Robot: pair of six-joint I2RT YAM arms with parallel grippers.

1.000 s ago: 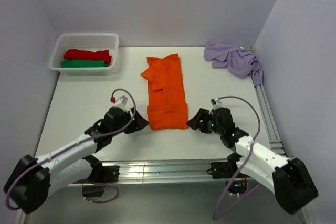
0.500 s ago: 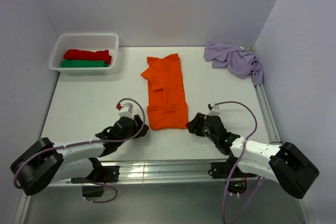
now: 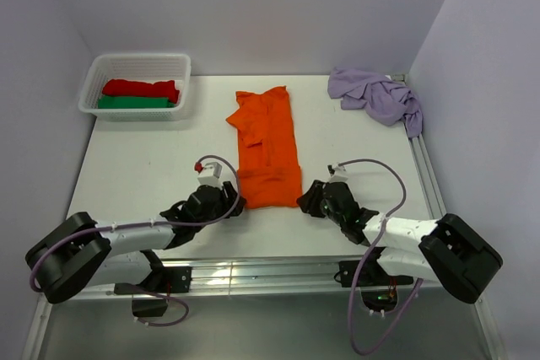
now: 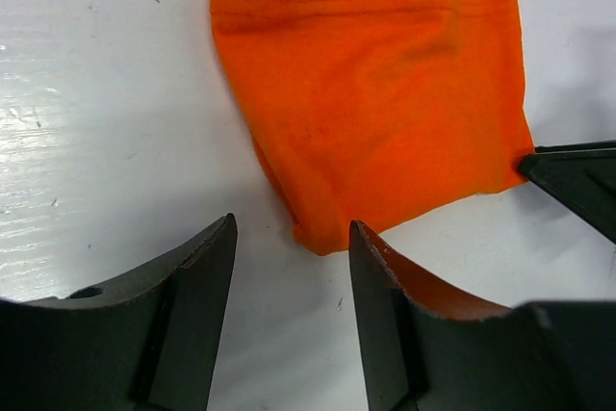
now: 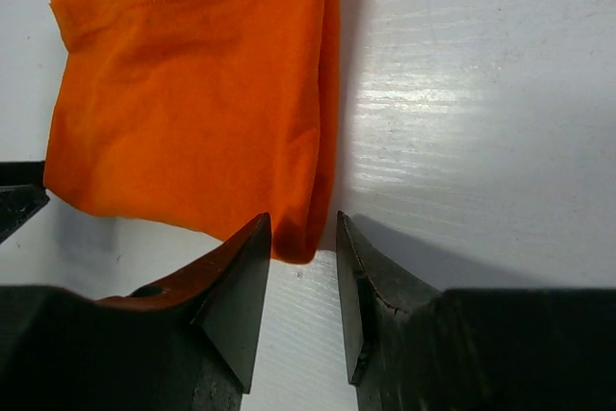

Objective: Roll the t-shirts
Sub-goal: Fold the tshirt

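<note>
The orange t-shirt point(image 3: 268, 149) lies mid-counter, its long axis running from the near edge to the far edge. Your left claw point(image 3: 234, 203) and right claw point(image 3: 305, 199) sit at its two near corners, jaws apart. The right already straddles its corner.

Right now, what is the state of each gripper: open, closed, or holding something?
Left gripper: open, a near corner of the orange t-shirt between its fingertips, not gripped.
Right gripper: open, narrow gap, around the other near corner, not gripped.
</note>
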